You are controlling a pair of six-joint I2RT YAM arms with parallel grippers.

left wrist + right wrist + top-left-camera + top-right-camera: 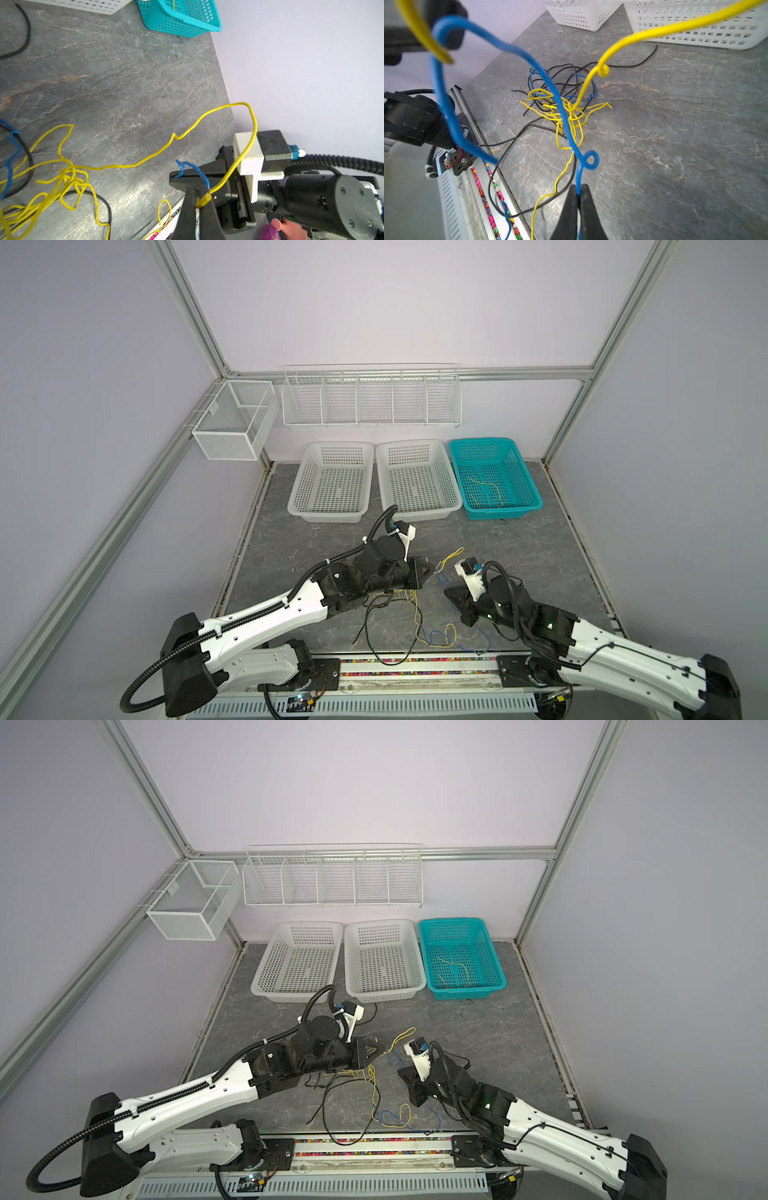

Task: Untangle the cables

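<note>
Cables [409, 599] in yellow, blue and black are piled in a loose heap on the counter [675, 124] between the two arms, and one more yellow piece is seen lying in the teal basket [503, 512]. The left tool [430, 571] is pinched tight on the end of a yellow cable [207, 112], which is lifted off the counter. The right tool [579, 193] is pinched tight on a blue cable [517, 51], which is also lifted and is hooked over the yellow one near the left tool. These cables are judged to be very light and thin. They look bendy but a bit springy, since kinks and curls are kept in them. They can slip when pulled, so a firm pinch is needed. A free end is thought to be the best place to hold. The black cable [631, 66] is best taken at its loose end, away from the heap. Slow pulls are likely needed, or the knot could be made tighter.
</note>
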